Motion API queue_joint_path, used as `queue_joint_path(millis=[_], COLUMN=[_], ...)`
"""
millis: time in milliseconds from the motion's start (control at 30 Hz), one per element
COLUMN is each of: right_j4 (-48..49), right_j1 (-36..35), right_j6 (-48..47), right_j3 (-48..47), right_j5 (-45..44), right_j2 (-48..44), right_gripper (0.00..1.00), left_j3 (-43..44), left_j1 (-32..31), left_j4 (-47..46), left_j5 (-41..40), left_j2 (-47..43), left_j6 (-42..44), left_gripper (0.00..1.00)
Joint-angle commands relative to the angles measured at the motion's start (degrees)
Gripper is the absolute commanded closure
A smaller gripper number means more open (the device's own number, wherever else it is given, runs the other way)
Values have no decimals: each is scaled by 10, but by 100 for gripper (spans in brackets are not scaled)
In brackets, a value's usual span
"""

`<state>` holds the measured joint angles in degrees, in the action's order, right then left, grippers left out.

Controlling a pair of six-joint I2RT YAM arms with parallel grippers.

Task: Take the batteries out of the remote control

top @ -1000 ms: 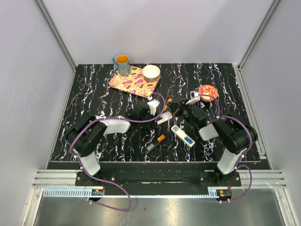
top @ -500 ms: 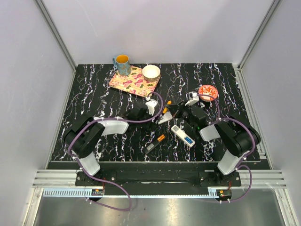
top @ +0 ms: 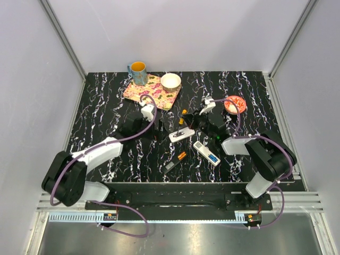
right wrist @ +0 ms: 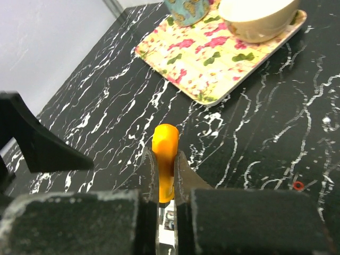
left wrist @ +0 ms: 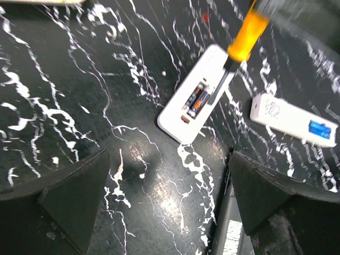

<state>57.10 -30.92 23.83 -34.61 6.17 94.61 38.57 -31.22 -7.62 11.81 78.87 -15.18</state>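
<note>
A white remote (top: 181, 134) lies face down mid-table with its compartment open and two orange-and-black batteries (left wrist: 195, 102) inside. My right gripper (top: 190, 119) is shut on an orange-handled tool (right wrist: 165, 146). The tool's dark tip rests at the compartment's edge (left wrist: 223, 85). My left gripper (top: 151, 133) stands wide open just left of the remote and holds nothing; its fingers (left wrist: 74, 196) frame bare table. A second white remote (top: 206, 152) with a blue battery (left wrist: 321, 129) in it lies to the right. Two orange batteries lie nearer the front.
A small flat black remote holds the two orange batteries nearer the front. A floral tray (top: 151, 91) at the back left carries a white bowl (top: 171, 81), with a blue mug (top: 138, 71) at its corner. A red bowl (top: 235, 103) sits at the back right.
My left gripper has opened, let go of the remote and pulled back to the left. The right gripper with the tool has shifted slightly up and left.
</note>
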Motion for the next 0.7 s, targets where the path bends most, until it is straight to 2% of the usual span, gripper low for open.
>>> queue_joint_path(millis=[0, 267, 667], right_j4=[-34, -72, -77], right_j1=[-41, -68, -70], right_j6=[-64, -101, -106], right_j3=[-47, -69, -57], right_j5=[-29, -78, -88], right_j2=[13, 32, 33], right_gripper=[100, 100, 100], left_j3=[-4, -1, -3], left_j1=[28, 45, 47], left_j4=[2, 19, 9], left_j5=[30, 68, 84], left_j2=[-68, -122, -115], left_j6=[-40, -46, -50], left_gripper=[1, 1, 1])
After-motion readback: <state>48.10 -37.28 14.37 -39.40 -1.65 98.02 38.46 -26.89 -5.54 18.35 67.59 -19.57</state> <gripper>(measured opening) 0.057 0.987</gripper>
